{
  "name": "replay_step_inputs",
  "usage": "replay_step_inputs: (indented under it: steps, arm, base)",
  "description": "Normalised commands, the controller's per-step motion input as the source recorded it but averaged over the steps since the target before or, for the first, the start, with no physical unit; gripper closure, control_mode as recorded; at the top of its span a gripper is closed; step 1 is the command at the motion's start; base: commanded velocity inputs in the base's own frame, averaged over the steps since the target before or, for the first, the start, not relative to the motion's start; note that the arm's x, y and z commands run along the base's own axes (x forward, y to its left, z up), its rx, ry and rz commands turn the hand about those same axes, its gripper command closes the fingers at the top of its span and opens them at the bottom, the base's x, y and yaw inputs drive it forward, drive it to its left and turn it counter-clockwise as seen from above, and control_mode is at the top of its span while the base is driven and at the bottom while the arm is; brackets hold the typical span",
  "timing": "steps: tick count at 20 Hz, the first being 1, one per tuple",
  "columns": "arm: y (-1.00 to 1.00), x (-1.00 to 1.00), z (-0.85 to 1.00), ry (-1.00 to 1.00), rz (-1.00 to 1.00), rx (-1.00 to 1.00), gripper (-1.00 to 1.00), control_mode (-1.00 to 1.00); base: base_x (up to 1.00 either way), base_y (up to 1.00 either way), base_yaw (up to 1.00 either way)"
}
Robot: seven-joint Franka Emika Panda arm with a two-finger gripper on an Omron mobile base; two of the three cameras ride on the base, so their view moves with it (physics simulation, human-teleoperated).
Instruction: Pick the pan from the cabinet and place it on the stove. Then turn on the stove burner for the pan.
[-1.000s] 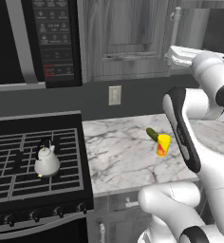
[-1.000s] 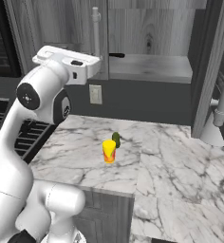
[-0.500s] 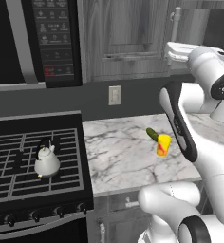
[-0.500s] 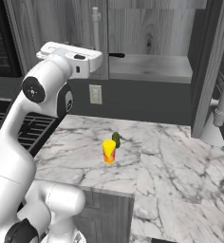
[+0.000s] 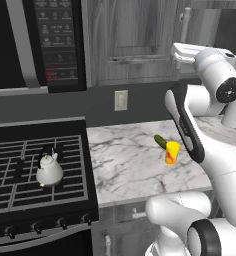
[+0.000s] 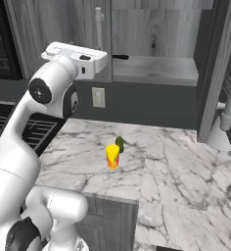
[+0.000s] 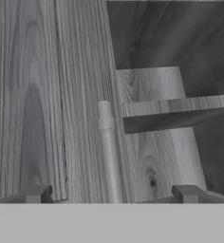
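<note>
Now we face the grey wood-grain wall cabinet [image 7: 47, 95], filling the hand view's left. Its pale cylindrical bar handle [image 7: 109, 156] runs lengthwise up the frame between our two-finger gripper [image 7: 111, 194], fingers spread and released. The pan's black handle [image 6: 120, 57] lies on the open shelf, upper centre.

Base views flank the counter [image 5: 130, 150]; hand view hugs the cabinet [image 7: 33, 95].

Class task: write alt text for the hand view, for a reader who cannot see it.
Close-up of the grey wood-grain wall cabinet, its pale cylindrical bar handle running down between the open pincer's two fingertips. To the right, the cabinet interior shows a bare wooden shelf.
</note>
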Motion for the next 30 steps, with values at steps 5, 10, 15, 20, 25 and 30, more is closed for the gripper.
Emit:
replay_step_inputs:
  steps: [5, 10, 15, 20, 25, 30]
  arm:
    - [0.0, 0.33, -0.07, 0.0, 0.0, 0.0, -1.0, -1.0]
    - [-0.03, 0.33, -0.04, -0.01, 0.01, 0.0, -1.0, -1.0]
    - [-0.1, 0.3, -0.03, -0.02, 0.02, 0.0, -1.0, -1.0]
    - [-0.08, 0.26, -0.02, -0.03, 0.02, 0.0, -1.0, -1.0]
    - [-0.01, 0.21, 0.0, -0.01, 0.02, 0.0, -1.0, -1.0]
    - [0.0, 0.23, 0.0, 0.0, 0.02, 0.0, -1.0, -1.0]
  base:
    - [0.0, 0.0, 0.0]
    - [0.0, 0.0, 0.0]
    - [0.0, 0.0, 0.0]
    - [0.0, 0.0, 0.0]
    - [0.0, 0.0, 0.0]
    - [0.0, 0.0, 0.0]
